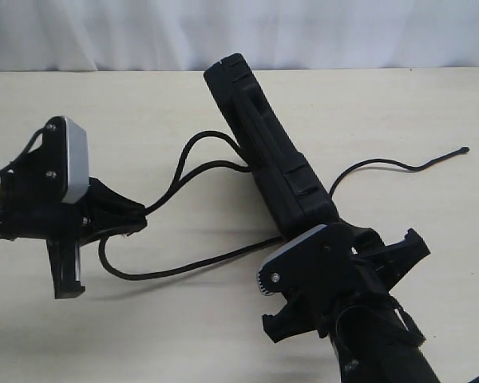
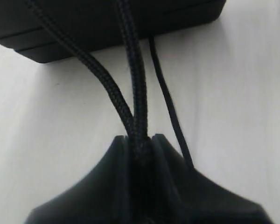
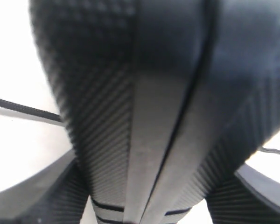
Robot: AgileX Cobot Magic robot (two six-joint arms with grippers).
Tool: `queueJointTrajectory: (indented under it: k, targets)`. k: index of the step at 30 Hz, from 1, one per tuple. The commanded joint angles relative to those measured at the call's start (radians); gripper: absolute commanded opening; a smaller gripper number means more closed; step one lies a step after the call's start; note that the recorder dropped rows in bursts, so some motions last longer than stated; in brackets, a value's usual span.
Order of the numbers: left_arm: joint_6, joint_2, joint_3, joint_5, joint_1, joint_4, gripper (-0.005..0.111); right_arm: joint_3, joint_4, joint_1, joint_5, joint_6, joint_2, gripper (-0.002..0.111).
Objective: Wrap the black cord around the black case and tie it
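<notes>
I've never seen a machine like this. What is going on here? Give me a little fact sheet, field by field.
Left pincer: shut on two strands of the black cord
Right pincer: shut on the near end of the black case
Case position: turned on edge, not lying flat
Cord path: from the left pincer to the case, out its other side
Knobbed tip: lying loose on the table
Tie: no knot visible around the case

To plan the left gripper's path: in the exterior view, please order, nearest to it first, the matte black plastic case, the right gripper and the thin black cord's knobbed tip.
From the left gripper:
1. black case, centre.
2. right gripper, lower right, holding it.
3. black cord's knobbed tip, far right.
</notes>
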Motion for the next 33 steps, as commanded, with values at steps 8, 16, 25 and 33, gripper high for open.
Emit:
queueJointTrajectory:
  k: [8,16,25,33]
  targets:
    - [0.005,0.079,0.002,0.147,-0.086,0.004,0.000,0.009,0.023,-0.013,-0.001,0.003,-0.004,0.004]
    - [0.066,0.119,-0.024,0.085,-0.086,-0.060,0.000,0.009,0.023,-0.013,-0.001,0.003,-0.004,0.004]
    - [0.088,0.119,-0.027,0.031,-0.086,-0.179,0.000,0.009,0.008,-0.013,-0.001,0.003,-0.004,0.004]
    - [0.068,0.121,-0.087,0.147,-0.234,-0.188,0.000,0.009,0.004,-0.013,-0.001,0.001,-0.004,0.004]
